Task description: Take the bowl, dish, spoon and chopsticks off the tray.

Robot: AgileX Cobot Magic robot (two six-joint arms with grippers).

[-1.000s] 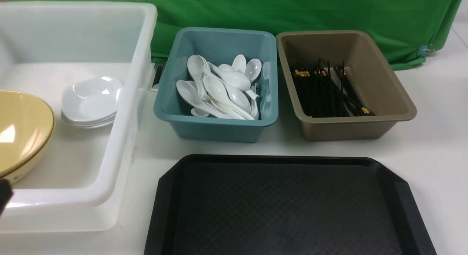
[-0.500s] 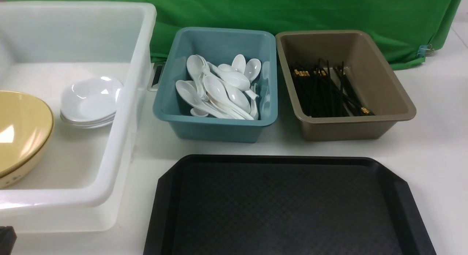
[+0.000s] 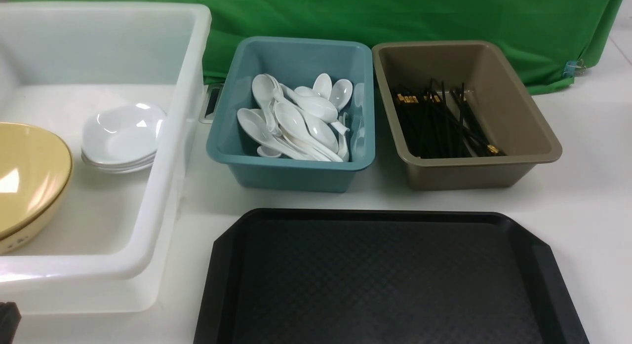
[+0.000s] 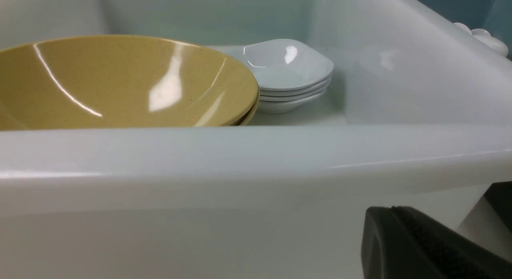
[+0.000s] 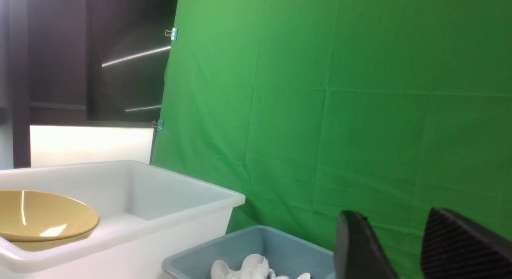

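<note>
Left gripper (image 3: 7,317) has dropped back from the white bin (image 3: 148,235) to the near surface edge; fingers (image 4: 420,247) shut, empty. The tray (image 3: 385,280) lies bare, so clearing looks finished. Bowl (image 3: 29,181) sits inside the bin beside stacked white dishes (image 3: 123,136). Spoons (image 3: 296,124) fill the teal tub, chopsticks (image 3: 444,127) the brown. Right gripper (image 5: 404,251): narrow gap between fingers, holding nothing.

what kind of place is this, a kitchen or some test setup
Most likely a staged test bench imitating a canteen dish-return station, not a real kitchen. A clipped-up green cloth hangs behind a white table, and sorting tubs hold spoons, chopsticks and a bowl, beside a bare tray.
</note>
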